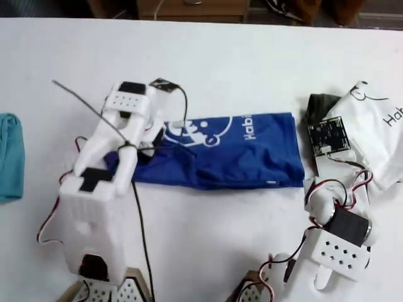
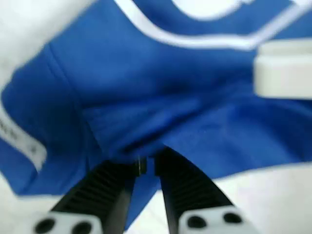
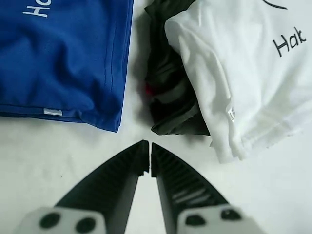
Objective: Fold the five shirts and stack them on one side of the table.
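Left wrist view puts your left gripper right down on the blue shirt. Its jaws are pinched together on a dark crease of the fabric, with blue cloth bunched at the tips and more of it under the fingers. A white printed outline runs across the shirt beyond the crease.

From the high view, you can see that this grip sits at the end of the blue shirt nearest the left arm, where the cloth is rumpled. The rest of the shirt lies as a long folded band across the middle of the table.

Your right gripper is closed too, jaws together with nothing between them. It sits over bare table just off the blue shirt's other end, near its hemmed corner but apart from it.

Just past that same end lies a crumpled dark shirt, with a narrow strip of table between it and the blue shirt. A white shirt with dark lettering lies loosely bunched over the dark one, on the side away from the blue shirt.

Well apart from the blue shirt, out beyond the end your left gripper holds, a teal shirt lies at the table's edge.
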